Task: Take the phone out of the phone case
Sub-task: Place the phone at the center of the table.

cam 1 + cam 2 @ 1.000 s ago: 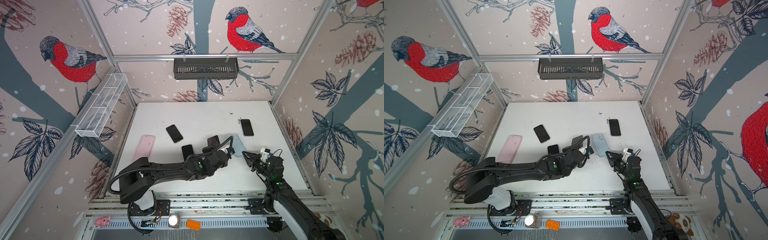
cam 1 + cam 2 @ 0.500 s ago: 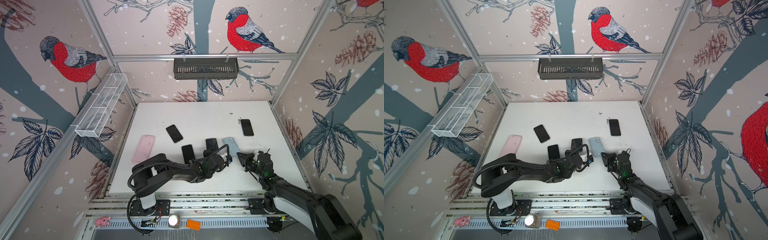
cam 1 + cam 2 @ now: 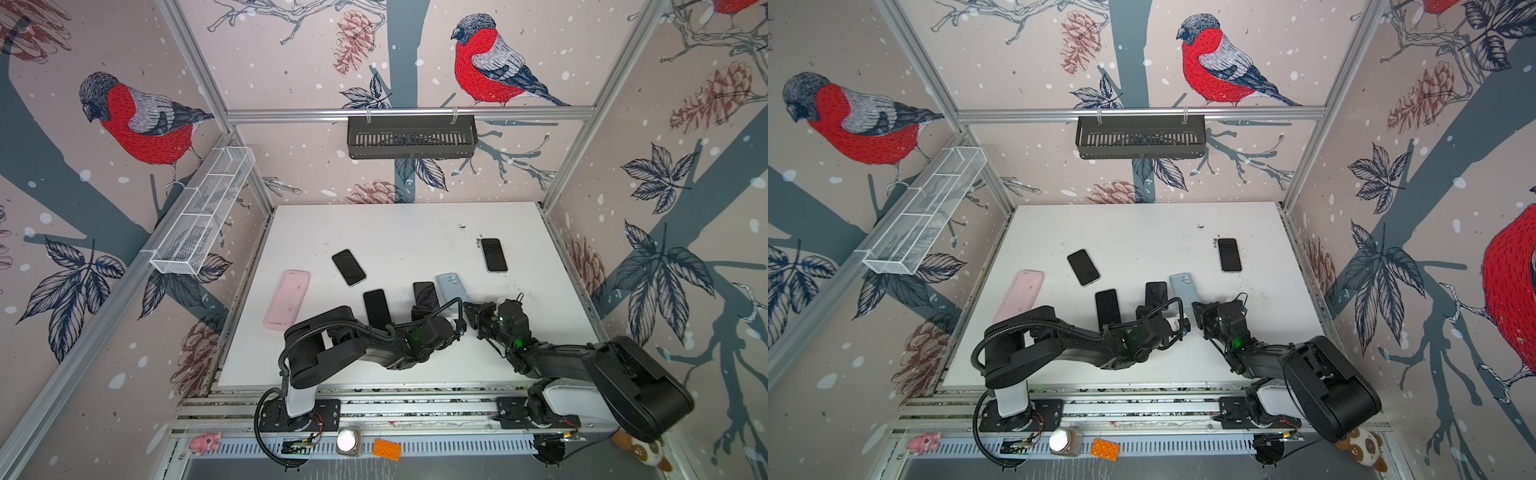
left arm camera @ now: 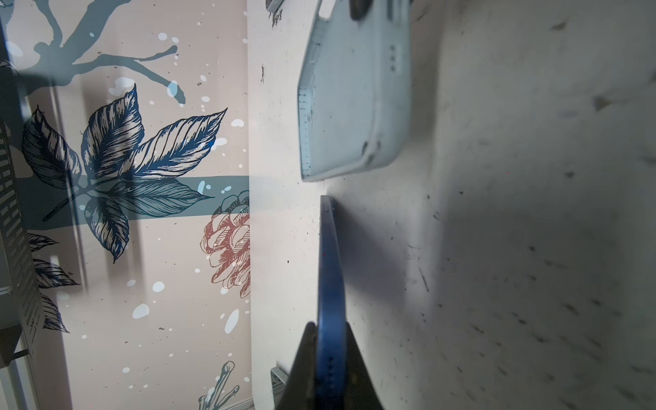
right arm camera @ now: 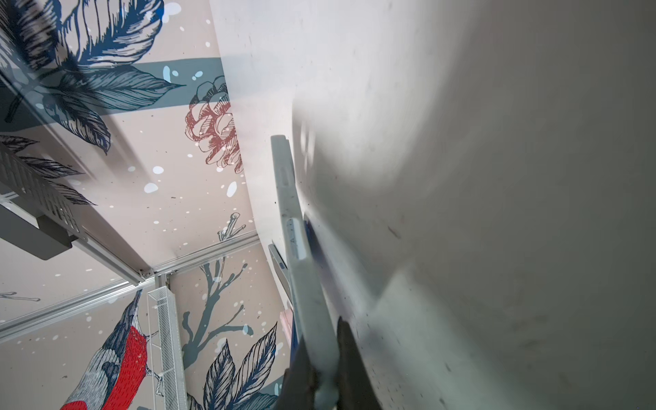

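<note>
The pale blue phone case [image 3: 451, 286] [image 3: 1183, 286] sits low at the table's middle front, its near end at my right gripper [image 3: 469, 309] [image 3: 1198, 309]. In the right wrist view that gripper [image 5: 320, 326] is shut on the case [image 5: 294, 213], seen edge-on, with a blue sliver beside it. My left gripper [image 3: 460, 322] [image 3: 1183, 324] is just in front of the case. In its wrist view this gripper [image 4: 330, 326] is shut on a thin blue slab seen edge-on, the phone [image 4: 328, 266]. The phone's tip stops just short of the case [image 4: 355, 99].
Several dark phones lie face up on the white table [image 3: 415, 224], one at the right [image 3: 493, 254] and one to the left [image 3: 349, 267]. A pink case [image 3: 287, 305] lies at the left. A black basket [image 3: 411, 137] and a white mesh tray [image 3: 203, 216] hang on the walls.
A second ago the case was raised and tilted between both grippers. It now sits lower and slightly to the left. Both grippers have come down and the right arm has folded.
</note>
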Motion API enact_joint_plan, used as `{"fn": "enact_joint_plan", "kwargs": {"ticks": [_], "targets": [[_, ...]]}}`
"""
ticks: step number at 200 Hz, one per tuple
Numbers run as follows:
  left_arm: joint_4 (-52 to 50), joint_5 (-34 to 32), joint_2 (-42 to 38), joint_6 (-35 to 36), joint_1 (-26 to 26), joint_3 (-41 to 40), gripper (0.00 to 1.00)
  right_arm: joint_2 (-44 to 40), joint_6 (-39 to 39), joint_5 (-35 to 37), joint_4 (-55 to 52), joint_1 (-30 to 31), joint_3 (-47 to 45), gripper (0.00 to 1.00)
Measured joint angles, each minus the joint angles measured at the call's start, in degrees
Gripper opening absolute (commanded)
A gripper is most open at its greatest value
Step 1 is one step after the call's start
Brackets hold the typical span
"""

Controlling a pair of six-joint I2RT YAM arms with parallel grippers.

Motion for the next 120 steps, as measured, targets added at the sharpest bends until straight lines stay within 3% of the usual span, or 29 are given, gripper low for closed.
{"fn": "enact_joint_plan", "kwargs": {"ticks": [24, 43, 53, 82, 84, 86, 89, 120], "targets": [[-0.6, -0.6, 0.2, -1.6, -0.3, 0.6, 0.44, 2.0, 0.7, 1.0, 1.7, 0.8, 0.0, 0.03], [-1.2, -0.8, 0.2, -2.2, -0.8, 0.9, 0.47, 3.5, 1.1, 1.3, 2.6, 1.4, 0.0, 0.04], [-1.4, -0.8, 0.2, -2.4, -1.0, 0.9, 0.6, 4.0, 1.9, 1.4, 2.8, 1.6, 0.0, 0.05], [-1.6, -0.8, 0.2, -3.4, -1.3, 1.0, 0.63, 4.9, 2.0, 1.9, 4.3, 2.4, 0.0, 0.09], [-1.7, -0.8, 0.2, -3.4, -1.4, 1.0, 0.65, 5.0, 2.0, 2.0, 4.3, 2.4, 0.0, 0.09], [-1.7, -0.8, 0.2, -3.4, -1.4, 1.0, 0.78, 5.0, 2.0, 2.1, 4.4, 2.5, 0.0, 0.09], [-1.8, -0.8, 0.2, -3.4, -1.4, 1.0, 0.83, 5.1, 2.0, 2.1, 4.5, 2.6, -0.1, 0.1], [-2.8, -0.9, -0.4, -4.9, -1.9, 0.9, 0.87, 5.7, 2.1, 3.0, 5.1, 3.0, -0.6, 0.11]]}}
